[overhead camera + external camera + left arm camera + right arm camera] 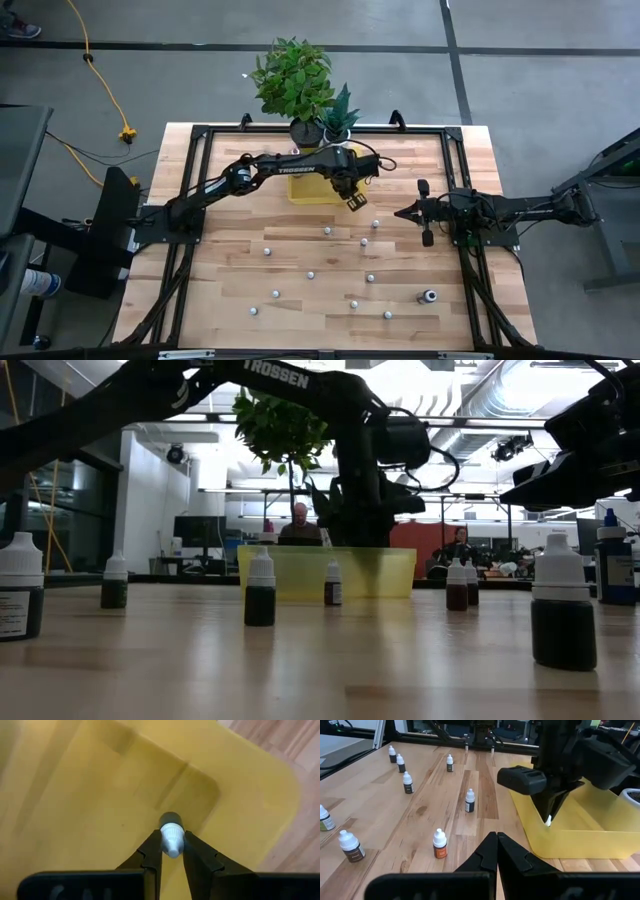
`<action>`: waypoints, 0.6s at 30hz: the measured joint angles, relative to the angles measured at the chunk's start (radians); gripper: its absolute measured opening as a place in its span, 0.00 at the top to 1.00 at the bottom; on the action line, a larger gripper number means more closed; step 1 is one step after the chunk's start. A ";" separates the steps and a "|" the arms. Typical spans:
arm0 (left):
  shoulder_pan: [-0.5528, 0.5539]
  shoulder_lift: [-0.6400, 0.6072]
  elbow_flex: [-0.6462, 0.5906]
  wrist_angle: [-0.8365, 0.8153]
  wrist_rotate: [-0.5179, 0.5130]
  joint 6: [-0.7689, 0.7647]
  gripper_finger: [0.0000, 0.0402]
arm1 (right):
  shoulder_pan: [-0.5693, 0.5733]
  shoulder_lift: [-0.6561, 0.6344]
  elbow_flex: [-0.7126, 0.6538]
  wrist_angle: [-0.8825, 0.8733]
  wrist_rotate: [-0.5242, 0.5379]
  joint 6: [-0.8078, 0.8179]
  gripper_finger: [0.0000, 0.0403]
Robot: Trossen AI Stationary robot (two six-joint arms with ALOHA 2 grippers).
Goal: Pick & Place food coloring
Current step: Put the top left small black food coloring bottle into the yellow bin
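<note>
The wooden table [230,270] carried the scene, with the yellow tray [305,192] at about twelve o'clock from its middle, just in front of the plant pots [308,131]. The left arm reached across to the tray, and the left gripper [172,851] hung over the tray's near right corner, at about four o'clock from the tray's centre.

Its fingers [152,851] clasped a small bottle of food coloring [171,835] by the whitish cap end. In the left wrist view the bottle's long axis ran straight out from the pincer toward the tray floor, so the bottle pointed down into the tray and lay directly ahead of the fingertips, not to either side. The grip looked slack enough that a release may have been starting, though the bottle sat between the pads.

The right gripper [496,851] waited at three o'clock on the table with its fingers pressed together on nothing. The left arm was plainly the one nearer the tray.

The remaining bottles [311,274] stood scattered over the near half of the table, from five to seven o'clock of the tray.
</note>
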 joint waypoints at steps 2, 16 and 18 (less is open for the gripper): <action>0.001 0.000 0.000 0.000 0.000 0.002 0.83 | 0.000 0.000 0.000 0.000 0.000 0.000 1.00; 0.001 -0.008 0.000 0.000 -0.006 0.026 0.66 | 0.000 0.000 0.000 0.000 0.000 0.000 1.00; 0.001 -0.009 0.010 -0.014 -0.008 0.028 0.64 | 0.000 0.000 0.000 0.000 0.000 0.000 1.00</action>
